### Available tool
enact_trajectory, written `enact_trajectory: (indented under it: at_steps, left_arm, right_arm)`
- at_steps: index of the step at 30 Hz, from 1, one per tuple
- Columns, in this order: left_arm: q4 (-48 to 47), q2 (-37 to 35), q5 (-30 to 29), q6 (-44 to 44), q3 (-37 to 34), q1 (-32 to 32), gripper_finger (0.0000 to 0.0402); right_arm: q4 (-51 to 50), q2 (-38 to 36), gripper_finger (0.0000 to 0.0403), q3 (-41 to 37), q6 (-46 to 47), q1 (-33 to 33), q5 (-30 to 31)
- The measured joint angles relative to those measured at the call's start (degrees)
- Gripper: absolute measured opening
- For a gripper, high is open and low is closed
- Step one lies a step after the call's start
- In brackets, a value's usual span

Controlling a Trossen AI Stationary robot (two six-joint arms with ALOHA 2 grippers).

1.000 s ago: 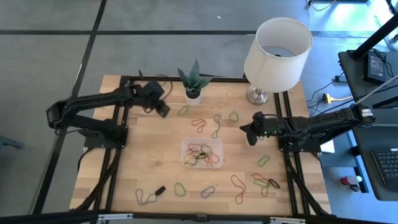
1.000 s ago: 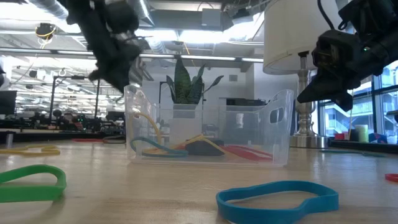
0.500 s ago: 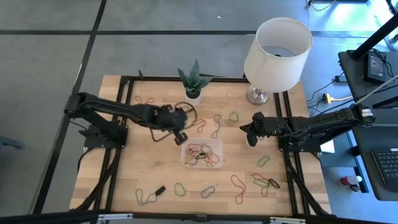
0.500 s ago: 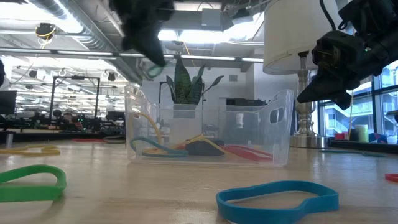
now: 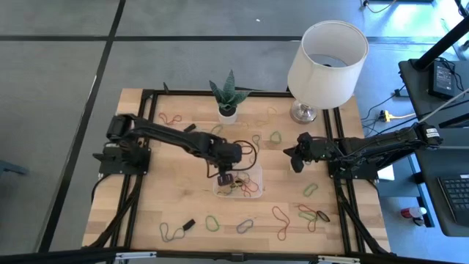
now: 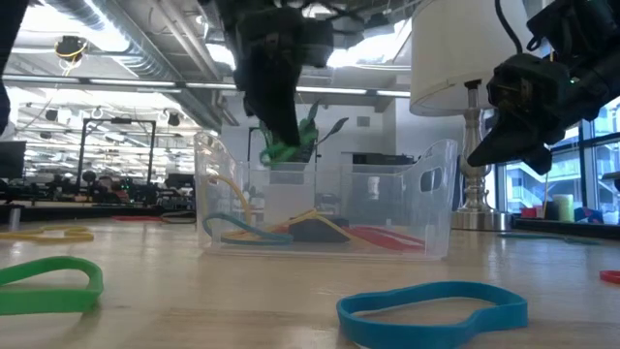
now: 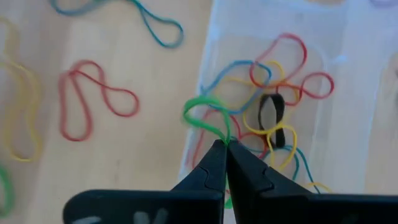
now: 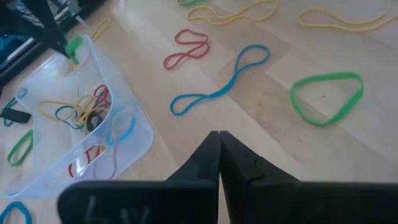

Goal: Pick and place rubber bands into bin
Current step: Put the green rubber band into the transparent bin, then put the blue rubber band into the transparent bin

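Observation:
The clear bin (image 5: 257, 171) sits mid-table with several rubber bands (image 7: 273, 124) lying in it. My left gripper (image 5: 226, 176) hovers over the bin's left rim (image 7: 200, 93), shut on a green rubber band (image 7: 200, 111). In the low view the band (image 6: 285, 152) hangs under the gripper (image 6: 279, 134) at about the height of the bin's top. My right gripper (image 5: 294, 158) waits shut to the right of the bin, above the wood and touching nothing. More loose rubber bands (image 5: 276, 136) lie flat all over the table. My left gripper pinches the green rubber band partway along its loop (image 7: 221, 133) between its two fingertips. The fingers come from above, pointing down. The band is lifted clear and curls slack below the fingers, over the bin's left rim.
A white lamp (image 5: 327, 53) stands at the far right corner and a potted plant (image 5: 227, 97) at the far edge behind the bin. A small black piece (image 5: 188, 223) lies near the front. Red, blue and green bands (image 8: 221, 87) lie on the wood farther back than my right gripper and the bin (image 8: 134, 134).
My left arm has swung from the far left, near the plant, toward the table's middle and near side. It carried the green band lifted clear and now holds it over the bin's left rim.

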Motion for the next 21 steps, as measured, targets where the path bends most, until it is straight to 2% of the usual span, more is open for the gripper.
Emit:
enact_trajectory:
  at_steps: [7,17,21]
  left_arm:
    - [-0.61,2.89,2.68,-2.40,0.11,0.00,0.0012]
    - [-0.91,3.00,5.13,-2.56,0.11,0.01,0.0087]
    - [-2.88,3.02,5.99,-3.23,1.29,0.07,0.0104]
  right_arm:
    - [-0.41,0.02,0.0010,0.00,1.17,0.00,-2.87]
    - [-0.50,0.00,0.0009,0.00,1.20,0.00,-2.86]
    - [-0.50,0.00,0.0009,0.00,1.20,0.00,-2.84]
